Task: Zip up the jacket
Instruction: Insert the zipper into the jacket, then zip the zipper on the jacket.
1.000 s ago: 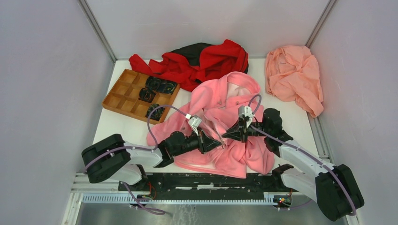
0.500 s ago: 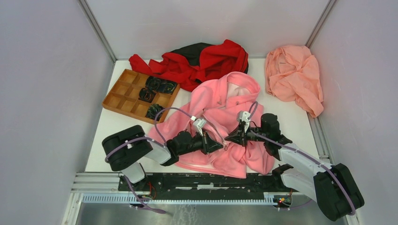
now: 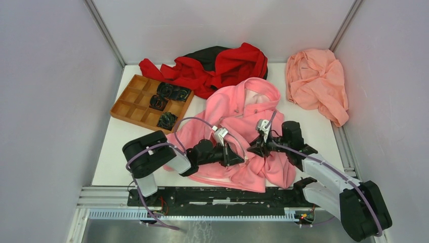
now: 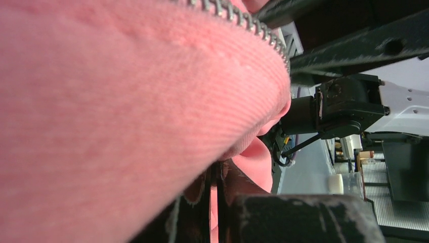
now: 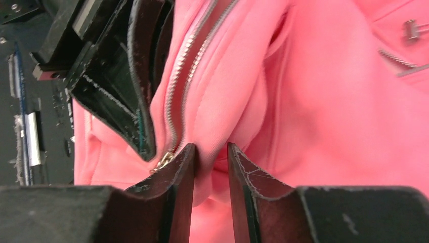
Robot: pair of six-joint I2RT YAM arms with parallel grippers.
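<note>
**Q:** White table (image 3: 126, 147), near edge: where is the jacket (image 3: 238, 109) laid?

**A:** Centrally, front up. Fabric beside the zipper (image 5: 182, 86) is clamped by the left gripper (image 3: 238, 158). The right gripper (image 5: 211, 152) is parted around a fold.

**Q:** Next?

**A:** Zipping seems barely begun, so the pull (image 5: 163, 162) should be pinched.
</note>
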